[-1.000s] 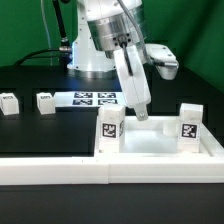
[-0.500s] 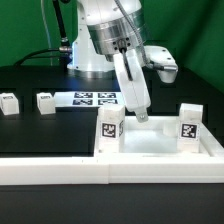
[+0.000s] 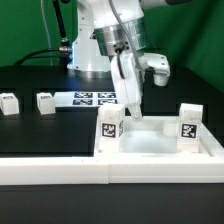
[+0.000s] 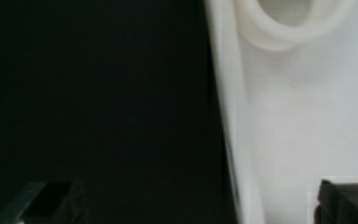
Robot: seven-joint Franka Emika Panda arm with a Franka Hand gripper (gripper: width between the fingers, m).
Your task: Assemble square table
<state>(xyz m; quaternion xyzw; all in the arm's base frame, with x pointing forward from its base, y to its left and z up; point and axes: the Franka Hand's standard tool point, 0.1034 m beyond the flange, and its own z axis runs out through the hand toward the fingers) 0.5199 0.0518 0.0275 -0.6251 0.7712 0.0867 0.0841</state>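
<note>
Nearest the exterior camera, a long white L-shaped border rail (image 3: pixel 50 170) is lying in front of and below the jaws. Just inside it, the white plastic square tray-like table top (image 3: pixel 160 147) is lying under the jaws. One short white tagged upright leg (image 3: pixel 110 125) is standing on it just beside the jaws on the exterior view's left, and a second upright leg (image 3: pixel 188 122) is standing farther off on the exterior view's right. The two-finger gripper (image 3: pixel 133 112) is hanging over the top's edge, jaws spread wide and gripping nothing. In the wrist view its dark fingertips (image 4: pixel 43 200) are straddling the line between the top and the black table surface (image 4: pixel 87 100), with a round corner socket (image 4: pixel 291 15) ahead of them. Beyond the jaws the marker board (image 3: pixel 97 98) is lying flat. One loose white tagged leg (image 3: pixel 45 101) and a second loose leg (image 3: pixel 10 103) are sitting well apart from the jaws, toward the exterior view's left.
</note>
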